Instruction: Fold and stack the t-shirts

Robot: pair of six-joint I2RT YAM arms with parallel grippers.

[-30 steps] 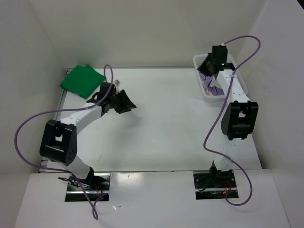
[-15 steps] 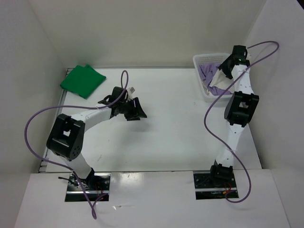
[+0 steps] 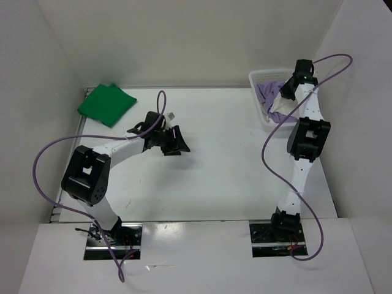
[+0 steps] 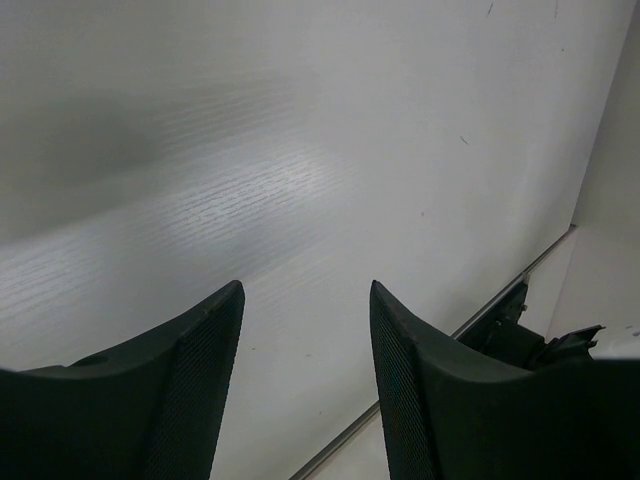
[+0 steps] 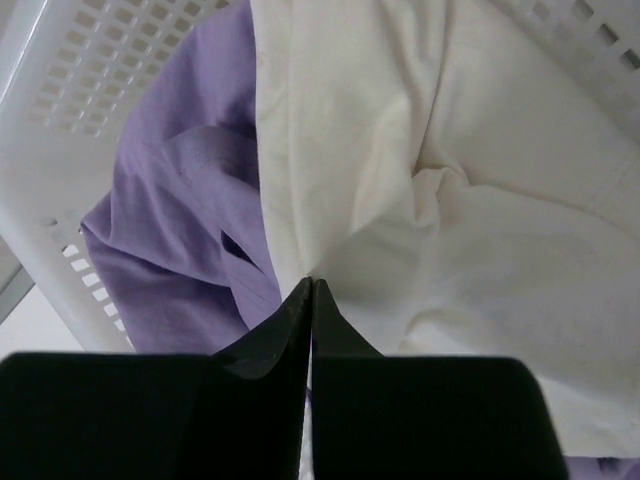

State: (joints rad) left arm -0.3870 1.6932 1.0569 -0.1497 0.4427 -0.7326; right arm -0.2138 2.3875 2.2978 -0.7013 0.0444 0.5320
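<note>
The closed tips of the right pincer (image 5: 311, 288) are at the cream-white t-shirt (image 5: 430, 200), with nothing between them; the left pincer (image 4: 306, 300) is held half open, empty.

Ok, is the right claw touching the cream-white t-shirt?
Touching. The right wrist view shows the right claw with shut tips at the cream-white t-shirt, no fold pinched between them.
</note>
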